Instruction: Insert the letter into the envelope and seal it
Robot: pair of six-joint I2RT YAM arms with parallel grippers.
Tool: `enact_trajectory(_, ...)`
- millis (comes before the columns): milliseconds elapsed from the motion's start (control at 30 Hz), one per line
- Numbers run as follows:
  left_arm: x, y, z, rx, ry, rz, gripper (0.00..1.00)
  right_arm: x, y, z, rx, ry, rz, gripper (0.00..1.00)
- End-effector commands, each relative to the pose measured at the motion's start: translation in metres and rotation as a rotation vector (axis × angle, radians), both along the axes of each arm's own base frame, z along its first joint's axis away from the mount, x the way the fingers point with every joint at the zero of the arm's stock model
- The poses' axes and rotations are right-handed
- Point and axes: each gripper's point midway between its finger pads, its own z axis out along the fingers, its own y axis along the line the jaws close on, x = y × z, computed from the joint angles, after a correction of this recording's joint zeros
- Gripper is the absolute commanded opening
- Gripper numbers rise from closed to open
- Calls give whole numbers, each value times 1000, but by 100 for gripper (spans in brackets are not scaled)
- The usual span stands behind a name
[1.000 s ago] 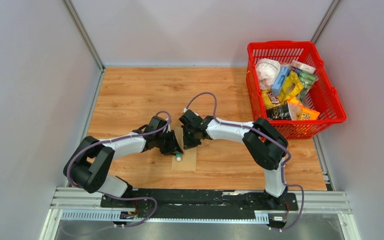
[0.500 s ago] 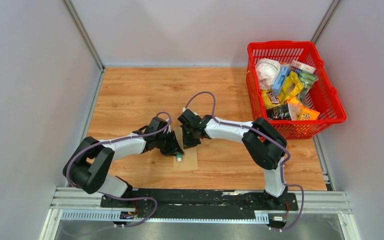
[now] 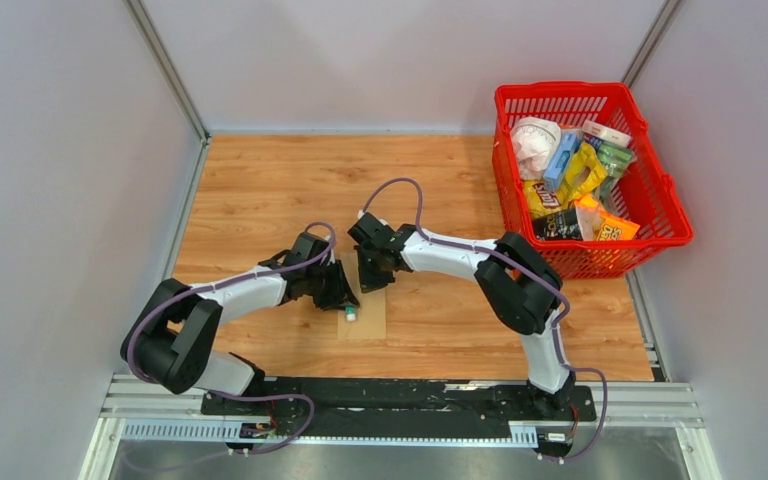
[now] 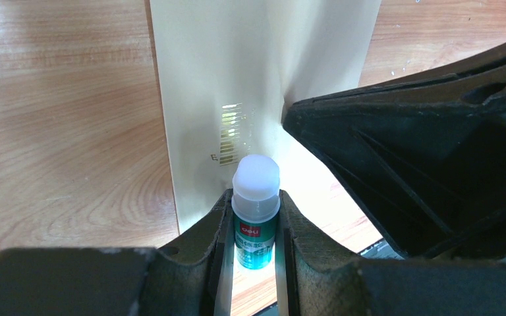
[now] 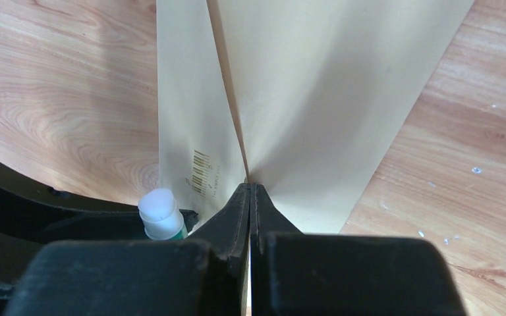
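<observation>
Near the front of the wooden table (image 3: 260, 180), the envelope (image 5: 184, 99) is pinned by its apparently lifted flap (image 5: 342, 92) between the pressed-together fingers of the right gripper (image 5: 250, 189), while a glue stick (image 4: 256, 178) clamped in the left gripper (image 4: 255, 205) is aimed lengthwise at it from just beside; the letter is unseen, presumably inside.

1. This is a robot lab test cell, not a home or a shop.
2. Plain grey walls (image 3: 60, 150) close in the wood-grain worktop (image 3: 260, 180) on the left, far and right sides. Bare metal posts (image 3: 167, 68) join them at the far corners.
3. A left arm (image 3: 245, 290) and a right arm (image 3: 450, 255) are bolted to a black plate (image 3: 400, 395). The plate sits on aluminium rails (image 3: 640, 410) along the near edge.
4. Purple cables (image 3: 395, 183) run exposed along both arms.
5. A red basket (image 3: 560, 90) at the far right holds mixed snack packs (image 3: 580, 175), like a stock of test props.
</observation>
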Motion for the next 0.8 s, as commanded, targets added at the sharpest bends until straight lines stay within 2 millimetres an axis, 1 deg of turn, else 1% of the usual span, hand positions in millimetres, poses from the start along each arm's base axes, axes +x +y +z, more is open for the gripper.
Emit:
enact_trajectory(0,-15,36,-27,178,53,2,0,5,11,7,12,-29,19,0)
enact_trajectory(67,-14,35,-26,175,49,0,0,5,12,8,16,-34,17,0)
enact_trajectory(133,-14,36,-26,175,48,0,0,5,13,14,30,-43,22,0)
enact_trajectory(267,-14,35,-25,171,46,-3,0,11,20,25,56,-70,22,0)
enact_trajectory(467,-13,34,-22,164,38,-12,0,12,24,22,55,-59,26,0)
enact_trajectory(533,-14,35,-22,168,40,-16,0,13,24,26,63,-73,21,0)
enact_trajectory(700,-14,36,-21,169,41,-19,0,19,28,43,99,-106,18,0)
enact_trajectory(767,-15,38,-21,170,40,-19,0,17,31,45,117,-99,23,0)
